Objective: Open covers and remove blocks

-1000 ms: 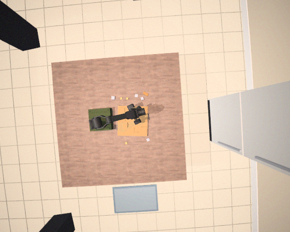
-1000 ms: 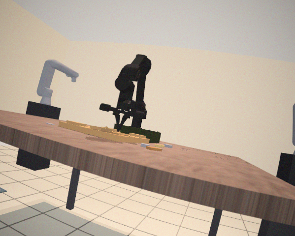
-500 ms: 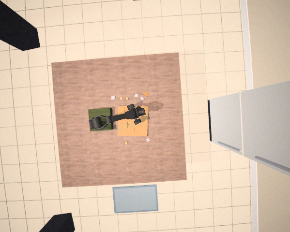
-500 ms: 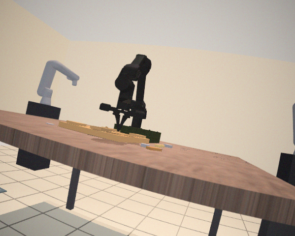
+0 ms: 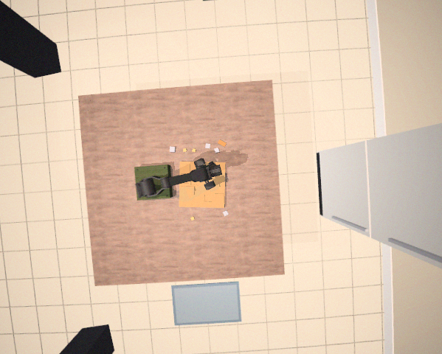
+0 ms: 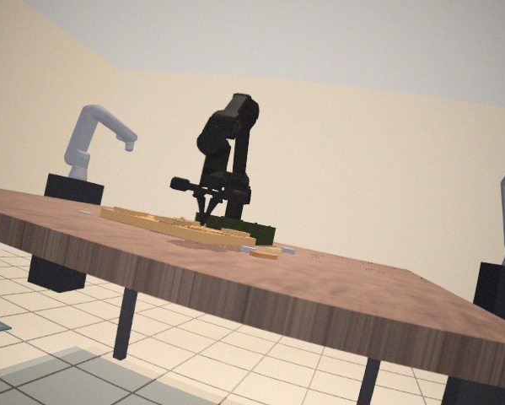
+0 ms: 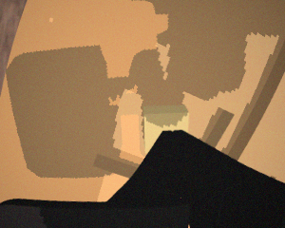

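The orange puzzle board (image 5: 190,203) (image 6: 178,234) (image 7: 62,28) lies in front of the arm's base. My gripper (image 6: 203,224) (image 7: 171,140) is shut and empty, pointing down with its tips low over the board; the hand hides them in the top view. In the wrist view a pale yellow block (image 7: 154,134) shows at the tips, partly hidden by them. A long curved groove (image 7: 261,97) runs right of it. Off the board lie several white blocks, one white block (image 5: 172,149) and another white block (image 5: 225,213) among them, and yellow blocks (image 5: 184,150) (image 5: 193,150) (image 5: 192,218). How far each cover is open cannot be told.
An orange piece (image 5: 221,142) (image 6: 263,255) lies on the table near the white blocks beside the board. The green base block (image 5: 152,171) (image 6: 263,233) stands close to the board. The arm and its shadow cover part of the board.
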Controlling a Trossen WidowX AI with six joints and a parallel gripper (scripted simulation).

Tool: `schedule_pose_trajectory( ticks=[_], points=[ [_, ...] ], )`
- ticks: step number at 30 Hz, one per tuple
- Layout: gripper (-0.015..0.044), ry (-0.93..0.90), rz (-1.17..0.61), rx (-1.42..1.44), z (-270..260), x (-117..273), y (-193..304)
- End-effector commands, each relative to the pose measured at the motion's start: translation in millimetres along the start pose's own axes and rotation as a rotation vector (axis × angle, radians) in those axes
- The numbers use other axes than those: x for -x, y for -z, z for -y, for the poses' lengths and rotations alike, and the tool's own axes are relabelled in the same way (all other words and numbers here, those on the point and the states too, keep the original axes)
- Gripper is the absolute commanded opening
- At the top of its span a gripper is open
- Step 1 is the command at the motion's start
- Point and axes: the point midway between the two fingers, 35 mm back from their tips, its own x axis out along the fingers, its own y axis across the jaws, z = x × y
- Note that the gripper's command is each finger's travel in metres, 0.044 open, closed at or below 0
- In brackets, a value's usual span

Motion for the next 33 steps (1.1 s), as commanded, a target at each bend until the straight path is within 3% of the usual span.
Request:
schedule_pose_trajectory(
  ticks=[1, 33],
  points=[
    [0.0, -0.005, -0.01, -0.001, -1.3, -6.8, 2.0],
    [0.0, -0.007, -0.009, -0.009, -4.1, -13.3, 4.6]
  ],
)
